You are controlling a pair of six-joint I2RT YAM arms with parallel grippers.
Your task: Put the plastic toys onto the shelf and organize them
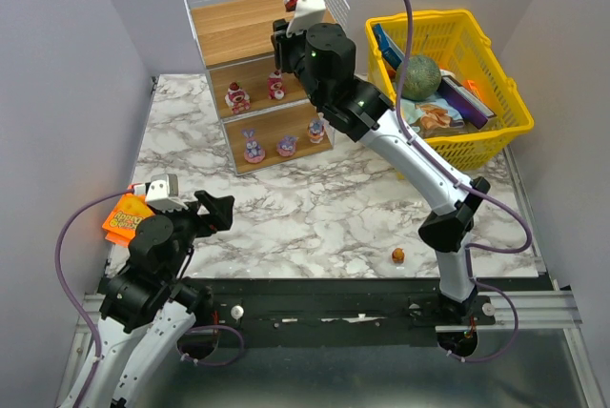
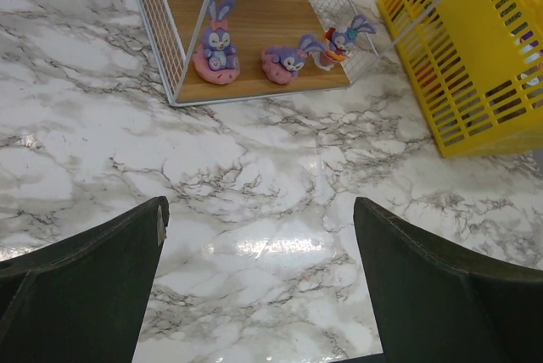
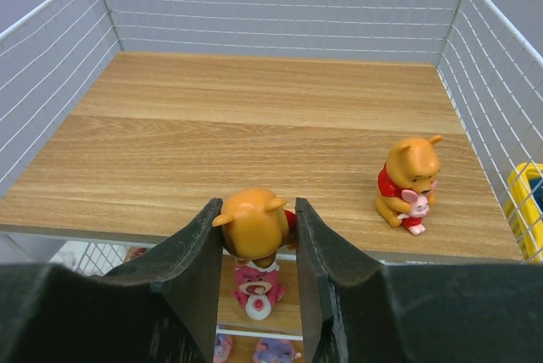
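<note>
Nearest the arm bases, the flat orange packet (image 1: pixel 122 218) lies at the table's left edge beside the left arm. Its green and yellow print is too small to read, and no other writing shows. The left gripper (image 2: pixel 259 210) hovers well above the white marble-patterned table (image 1: pixel 315 203), jaws wide apart and holding nothing. A broad stretch of bare tabletop lies between it and the rack. To the right, near the front edge, a small orange-brown plastic figurine (image 1: pixel 397 255) sits alone, well apart from everything else.

Farther back stands the white wire-frame shelf with three brown wooden boards (image 1: pixel 238 31). On its lowest board three pink-purple rabbit figurines (image 2: pixel 218 45) sit in a row close to the front lip. The middle board carries two red-pink figurines (image 1: pixel 237 98). The right gripper (image 3: pixel 256 210) is at the front edge of the top board, its jaws clamped on the sides of an orange-yellow bear figurine (image 3: pixel 250 227), which is upright, right at that lip. On the same board, toward the right wire wall, a second orange-yellow bear hugging a tiny pink figure (image 3: pixel 409 181) sits near the front. The board's left and rear are bare wood.

Right of the shelf, the yellow plastic lattice basket (image 1: pixel 496 132) holds a large green ball (image 1: pixel 419 76) among other items.
</note>
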